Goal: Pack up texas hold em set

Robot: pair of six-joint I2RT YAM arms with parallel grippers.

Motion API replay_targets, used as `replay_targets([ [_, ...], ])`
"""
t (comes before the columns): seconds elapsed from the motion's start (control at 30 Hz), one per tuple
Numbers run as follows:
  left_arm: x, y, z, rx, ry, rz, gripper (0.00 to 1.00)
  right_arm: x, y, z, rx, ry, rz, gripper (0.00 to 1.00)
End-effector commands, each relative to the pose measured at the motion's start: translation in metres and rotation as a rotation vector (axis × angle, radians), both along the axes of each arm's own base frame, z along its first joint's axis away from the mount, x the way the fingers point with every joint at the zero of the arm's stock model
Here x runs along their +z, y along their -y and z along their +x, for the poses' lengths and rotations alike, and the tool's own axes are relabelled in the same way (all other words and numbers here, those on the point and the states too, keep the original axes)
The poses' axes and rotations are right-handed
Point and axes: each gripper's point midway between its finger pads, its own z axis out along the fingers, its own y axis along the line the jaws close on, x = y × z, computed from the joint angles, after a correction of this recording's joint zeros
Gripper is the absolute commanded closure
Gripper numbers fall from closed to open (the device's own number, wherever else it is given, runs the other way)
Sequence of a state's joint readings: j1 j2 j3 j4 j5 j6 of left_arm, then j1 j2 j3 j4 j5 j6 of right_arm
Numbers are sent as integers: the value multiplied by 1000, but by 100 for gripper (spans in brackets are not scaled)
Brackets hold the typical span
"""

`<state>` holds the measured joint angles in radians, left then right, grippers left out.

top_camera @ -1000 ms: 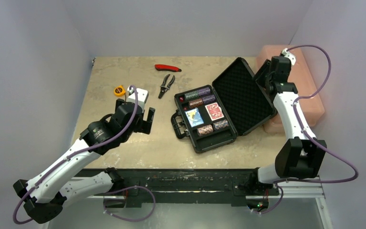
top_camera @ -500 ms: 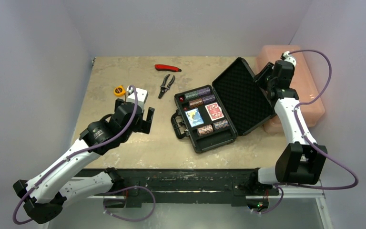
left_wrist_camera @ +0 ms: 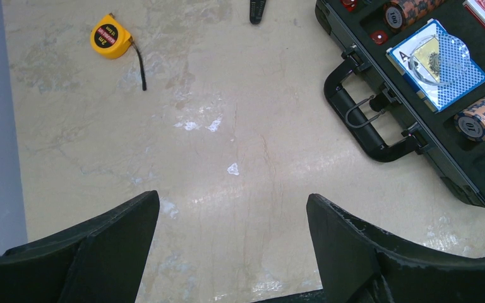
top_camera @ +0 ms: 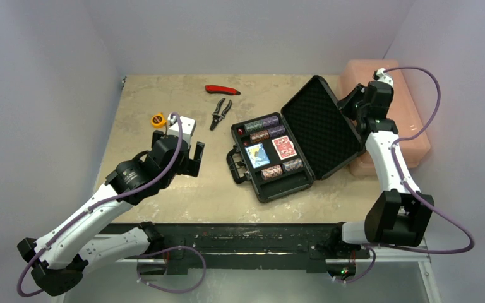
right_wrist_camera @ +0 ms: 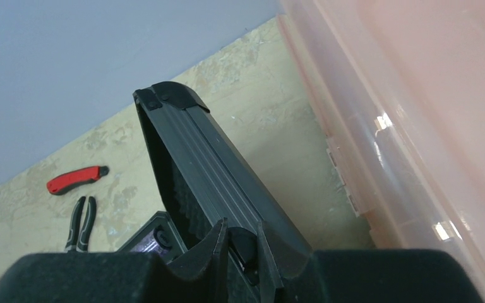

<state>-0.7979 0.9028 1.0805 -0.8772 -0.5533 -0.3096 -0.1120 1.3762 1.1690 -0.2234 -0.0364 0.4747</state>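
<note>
The black briefcase (top_camera: 257, 189) lies open mid-table, its handle (left_wrist_camera: 366, 123) toward my left arm. Its foam tray holds poker chip stacks (top_camera: 263, 122), a blue card deck (top_camera: 257, 154), a red card deck (top_camera: 284, 147) and two tiny red dice (left_wrist_camera: 379, 38). The foam-lined lid (top_camera: 321, 126) leans back to the right. My right gripper (right_wrist_camera: 241, 237) is shut on the lid's far rim (right_wrist_camera: 227, 170), one finger on the foam side and one outside. My left gripper (left_wrist_camera: 233, 202) hovers open over bare tabletop, left of the handle, holding nothing.
A large pink plastic box (top_camera: 404, 120) stands just behind the lid, close to my right wrist. Pliers (top_camera: 220, 113) and a red-handled tool (top_camera: 222, 89) lie at the back. A yellow tape measure (left_wrist_camera: 110, 36) sits ahead of my left gripper.
My right gripper's jaws have narrowed onto the lid's rim and its wrist has shifted slightly right. The left arm and the case contents have not moved.
</note>
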Motion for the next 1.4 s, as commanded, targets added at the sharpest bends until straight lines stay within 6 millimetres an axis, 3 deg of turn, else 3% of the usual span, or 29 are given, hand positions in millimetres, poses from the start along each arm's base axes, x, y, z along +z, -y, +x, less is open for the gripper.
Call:
replay_targets([
  [0.0, 7, -4, 4, 13, 37, -2, 14, 29, -23, 0, 119, 98, 6, 83],
  [0.3, 6, -4, 4, 14, 36, 0, 14, 37, -40, -11, 200, 114, 24, 86],
  [0.6, 6, -5, 5, 20, 37, 4, 14, 45, -69, -22, 295, 118, 21, 84],
  [0.77, 6, -6, 5, 23, 37, 5, 14, 42, -77, -26, 316, 106, 12, 83],
  [0.83, 6, -6, 5, 24, 37, 6, 14, 40, -93, -29, 359, 96, 8, 82],
  [1.13, 7, -7, 5, 28, 39, 5, 14, 32, -124, -39, 434, 64, -9, 78],
  [1.37, 7, -8, 6, 33, 41, 5, 14, 28, -133, -43, 453, 54, -7, 77],
])
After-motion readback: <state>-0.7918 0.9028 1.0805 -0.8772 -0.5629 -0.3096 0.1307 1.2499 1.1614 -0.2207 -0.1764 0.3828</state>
